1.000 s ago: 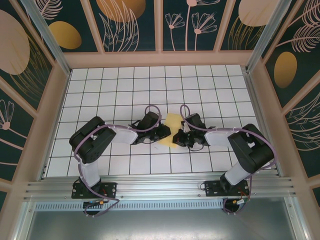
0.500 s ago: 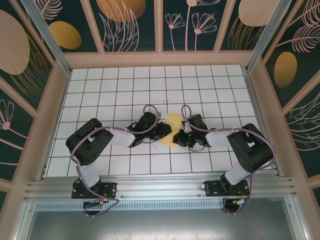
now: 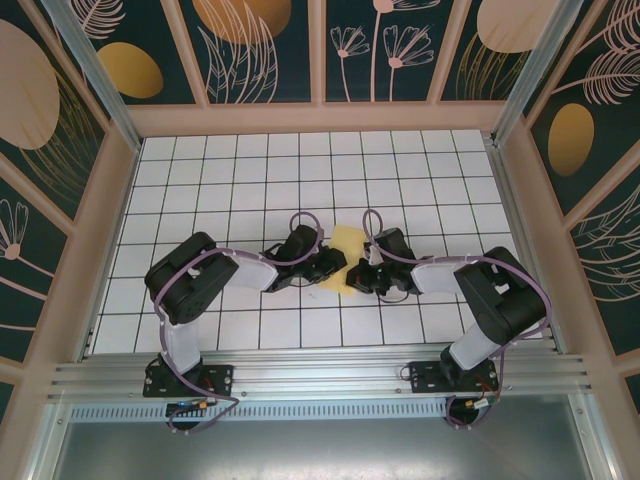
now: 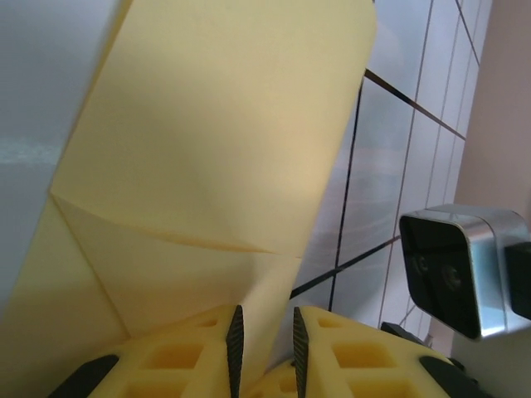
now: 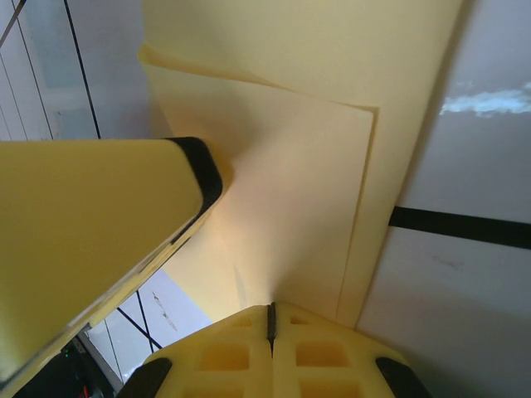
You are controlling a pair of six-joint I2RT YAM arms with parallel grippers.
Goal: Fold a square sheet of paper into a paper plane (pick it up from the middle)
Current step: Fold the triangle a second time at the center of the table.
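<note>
Fingers (image 5: 224, 352) pinch creased, folded yellow sheet (image 5: 299, 157).

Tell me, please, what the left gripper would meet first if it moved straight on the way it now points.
The yellow paper: it lies directly ahead of the left gripper, one edge reaching between its slightly parted jaws. What lies beyond the sheet I cannot judge.

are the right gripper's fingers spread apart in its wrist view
No, the right gripper has its fingers pressed together with only a thin seam between them, right at the edge of the yellow paper.
</note>
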